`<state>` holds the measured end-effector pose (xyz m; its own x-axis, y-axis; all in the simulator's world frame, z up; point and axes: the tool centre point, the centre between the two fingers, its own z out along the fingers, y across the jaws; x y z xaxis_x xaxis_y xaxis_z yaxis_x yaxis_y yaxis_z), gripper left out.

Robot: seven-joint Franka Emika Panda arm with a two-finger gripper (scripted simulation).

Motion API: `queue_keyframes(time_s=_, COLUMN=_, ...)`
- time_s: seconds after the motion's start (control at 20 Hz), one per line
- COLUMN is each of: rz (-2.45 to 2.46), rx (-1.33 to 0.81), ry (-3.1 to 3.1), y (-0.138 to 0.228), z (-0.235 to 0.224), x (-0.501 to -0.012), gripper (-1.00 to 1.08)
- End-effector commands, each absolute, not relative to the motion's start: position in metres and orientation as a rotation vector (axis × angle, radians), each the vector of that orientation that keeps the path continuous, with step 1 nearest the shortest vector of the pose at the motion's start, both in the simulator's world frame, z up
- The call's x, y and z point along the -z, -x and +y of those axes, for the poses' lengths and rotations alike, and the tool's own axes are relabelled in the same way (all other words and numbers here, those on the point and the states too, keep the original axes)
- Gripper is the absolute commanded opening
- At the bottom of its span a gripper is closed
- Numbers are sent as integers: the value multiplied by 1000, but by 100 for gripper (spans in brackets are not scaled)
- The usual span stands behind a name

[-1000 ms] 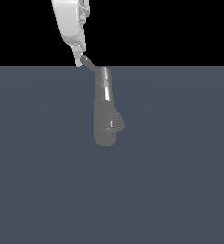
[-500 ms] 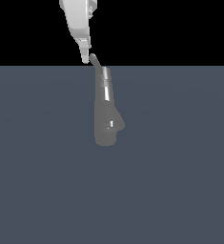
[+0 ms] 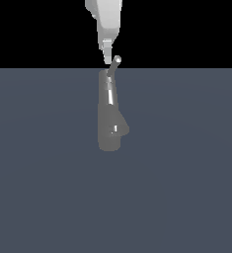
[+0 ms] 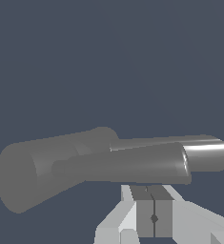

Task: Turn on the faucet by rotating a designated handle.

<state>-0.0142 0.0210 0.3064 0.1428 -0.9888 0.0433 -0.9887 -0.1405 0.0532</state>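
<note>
Swinging round with the arm, the handle [image 3: 114, 66] now points up and toward the exterior view's right from the faucet [image 3: 110, 116], where half a second ago it lay over toward the left of the column's top. My gripper [image 3: 107, 58] has travelled the same way and now hangs directly above the faucet, its tip just beside the handle's rod, left of the small rounded end. I read that as the rotation being well under way; whether it has gone far enough to count as on, I cannot say from here.

From the wrist view, the faucet [image 4: 61, 167] lies across the picture as a thick grey cylinder, with the handle's rod nearest the fingers [image 4: 144, 212]. The two finger pads sit pressed together with only a thin seam between them, so my gripper [image 4: 154, 218] is closed and clamps nothing; it is pushing, not gripping. The pads sit close under the free end of the handle's rod. I can pick out the slim handle in this view. My next push should keep sideways contact on the rod.
</note>
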Motion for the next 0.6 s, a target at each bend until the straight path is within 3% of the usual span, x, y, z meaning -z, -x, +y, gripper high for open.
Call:
queue_keyframes(time_s=0.0, rz=-2046, rx=8, ry=-2280, y=14, z=-16, x=-303, gripper=-100)
queue_keyframes(time_s=0.1, rz=-2046, rx=9, ry=-2279, y=13, z=-22, x=-303, gripper=-100)
queue_keyframes(time_s=0.15, rz=-2017, rx=0, ry=-2327, y=11, z=5, x=-309, gripper=-100)
queue_keyframes(time_s=0.55, rz=-2024, rx=2, ry=-2314, y=-7, z=-18, x=-300, gripper=-100)
